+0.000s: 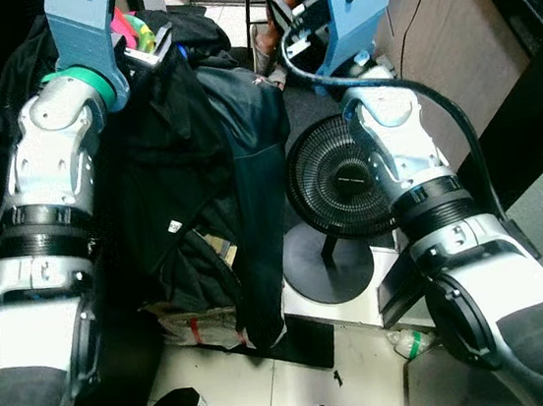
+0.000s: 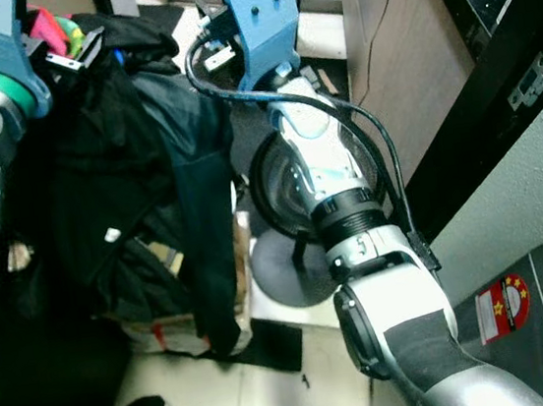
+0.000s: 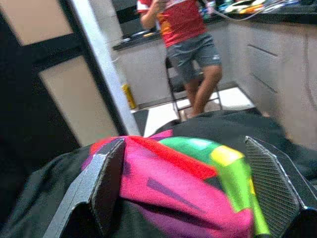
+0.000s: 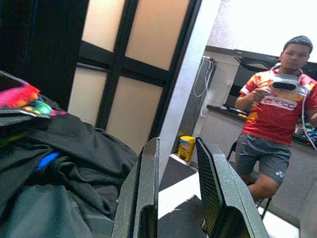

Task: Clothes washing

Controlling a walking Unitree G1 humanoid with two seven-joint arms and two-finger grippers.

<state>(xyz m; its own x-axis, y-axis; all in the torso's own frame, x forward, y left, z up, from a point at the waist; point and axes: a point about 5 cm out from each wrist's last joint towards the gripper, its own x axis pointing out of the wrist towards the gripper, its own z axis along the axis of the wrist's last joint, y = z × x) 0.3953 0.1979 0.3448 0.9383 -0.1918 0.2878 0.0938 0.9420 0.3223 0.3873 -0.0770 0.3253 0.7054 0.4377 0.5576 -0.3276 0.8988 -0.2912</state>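
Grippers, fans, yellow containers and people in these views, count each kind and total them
Grippers: 2, left gripper, right gripper
Fan: 1
Yellow container: 1
Person: 1
Total: 5

Head views are dim and high in contrast: the dark clothes (image 1: pixel 190 183) lose detail in shadow, while the floor tiles (image 1: pixel 274 381) and silver arms catch soft glare. Left wrist view is motion-blurred, the coloured garment (image 3: pixel 188 183) smeared. Right wrist view is sharper, with an overexposed white wall (image 4: pixel 257 25) at upper right.
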